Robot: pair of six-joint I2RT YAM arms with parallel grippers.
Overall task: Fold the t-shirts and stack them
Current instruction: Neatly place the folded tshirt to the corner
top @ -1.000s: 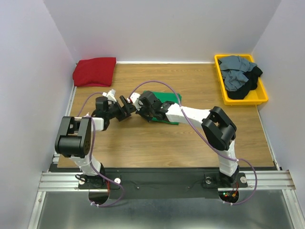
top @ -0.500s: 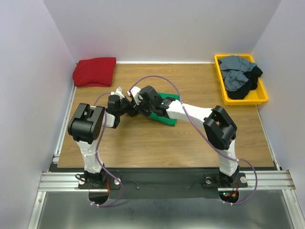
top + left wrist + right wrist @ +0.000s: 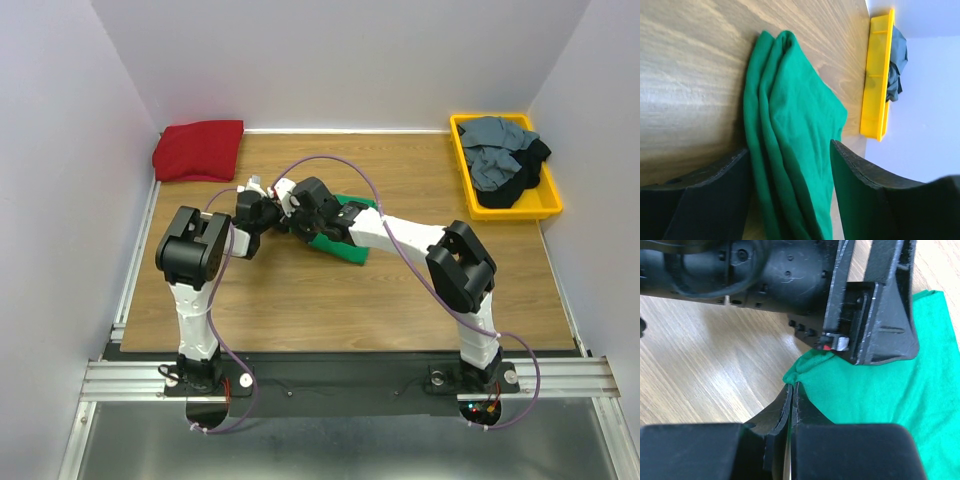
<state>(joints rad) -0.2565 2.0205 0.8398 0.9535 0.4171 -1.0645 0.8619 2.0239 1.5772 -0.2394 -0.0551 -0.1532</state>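
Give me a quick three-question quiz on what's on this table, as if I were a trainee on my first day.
1. True or false: the dark red t-shirt lies folded at the far left corner of the table.
2. What is the right hand pinching? A) the green t-shirt; B) the dark red t-shirt; C) nothing.
3. Fill in the blank: the grey and black t-shirts lie heaped in the ____ tray.

Key: 1 true. 2 A: its fingers are shut on a fold at the shirt's edge. 3 yellow.
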